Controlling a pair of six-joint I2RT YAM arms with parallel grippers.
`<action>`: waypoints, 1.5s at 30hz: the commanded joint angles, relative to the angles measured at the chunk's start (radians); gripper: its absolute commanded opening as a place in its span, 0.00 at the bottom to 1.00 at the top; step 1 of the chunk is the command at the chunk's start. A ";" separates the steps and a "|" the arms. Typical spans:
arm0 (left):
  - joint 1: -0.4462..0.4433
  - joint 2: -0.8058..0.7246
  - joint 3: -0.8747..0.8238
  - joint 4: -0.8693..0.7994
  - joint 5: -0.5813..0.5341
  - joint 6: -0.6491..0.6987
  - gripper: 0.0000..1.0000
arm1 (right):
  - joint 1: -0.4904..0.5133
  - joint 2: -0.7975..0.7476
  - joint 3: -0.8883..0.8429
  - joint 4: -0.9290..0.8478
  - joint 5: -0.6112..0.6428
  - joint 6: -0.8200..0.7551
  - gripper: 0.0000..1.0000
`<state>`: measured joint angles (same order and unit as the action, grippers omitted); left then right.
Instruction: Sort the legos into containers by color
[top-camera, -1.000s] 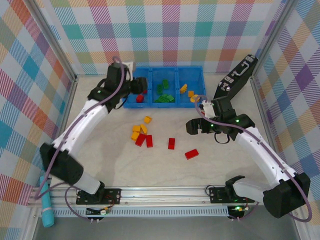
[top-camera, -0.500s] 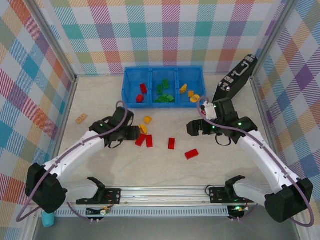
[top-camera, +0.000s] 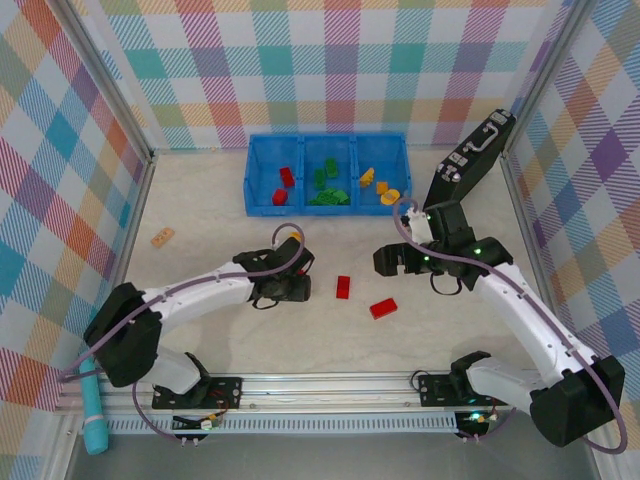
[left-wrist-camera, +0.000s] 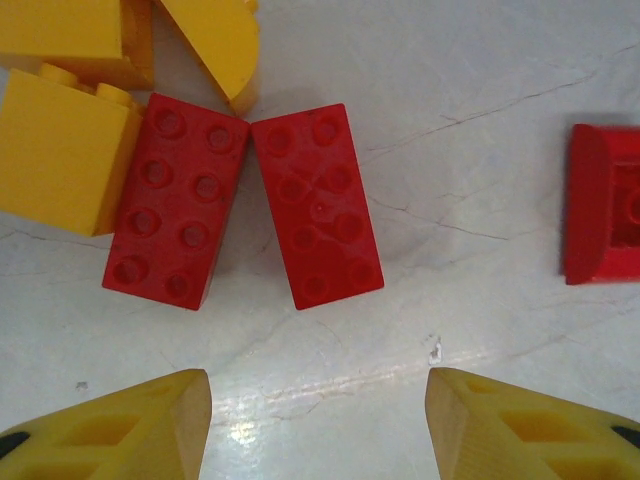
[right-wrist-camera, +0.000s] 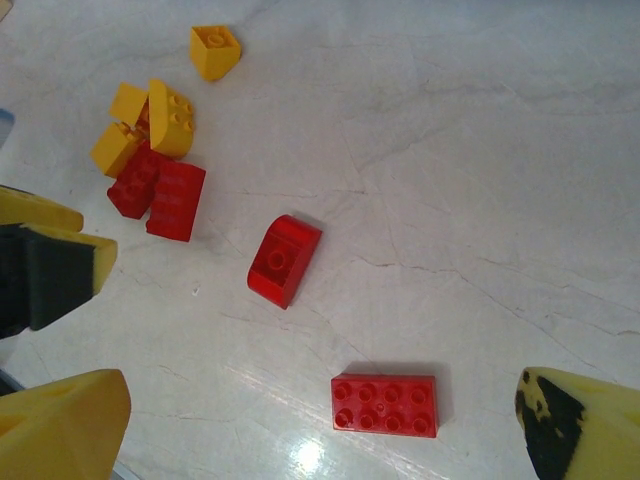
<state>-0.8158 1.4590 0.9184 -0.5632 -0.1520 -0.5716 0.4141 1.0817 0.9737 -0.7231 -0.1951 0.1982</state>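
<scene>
Left gripper (left-wrist-camera: 320, 425) hangs low over the table (top-camera: 330, 340), jaws partly apart with nothing between them. A pair of red bricks (left-wrist-camera: 315, 205) lies side by side just ahead of its fingertips, with yellow bricks (left-wrist-camera: 65, 150) touching the left one. Right gripper (right-wrist-camera: 320, 430) stands wide and empty above a flat red brick (right-wrist-camera: 385, 405) and a red sloped brick (right-wrist-camera: 283, 260). Farther back, the blue tray (top-camera: 326, 138) sits near the rear wall, with red legos (top-camera: 283, 185) in its left compartment, green legos (top-camera: 325, 185) in the middle and yellow-orange legos (top-camera: 378, 183) in the right; a black briefcase (top-camera: 470, 155) stands tilted just right of it.
</scene>
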 joint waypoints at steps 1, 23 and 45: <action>-0.007 0.047 -0.003 0.049 -0.007 -0.037 0.59 | 0.008 -0.025 -0.010 0.021 -0.023 0.005 0.99; 0.007 0.364 0.136 0.123 0.007 -0.021 0.52 | 0.008 -0.019 -0.030 0.036 -0.044 -0.013 0.99; 0.076 0.172 0.277 -0.052 -0.077 0.151 0.27 | 0.009 0.035 -0.043 0.046 -0.032 0.012 0.99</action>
<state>-0.7700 1.7084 1.1263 -0.5957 -0.1883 -0.4915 0.4141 1.0981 0.9493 -0.6949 -0.2207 0.1989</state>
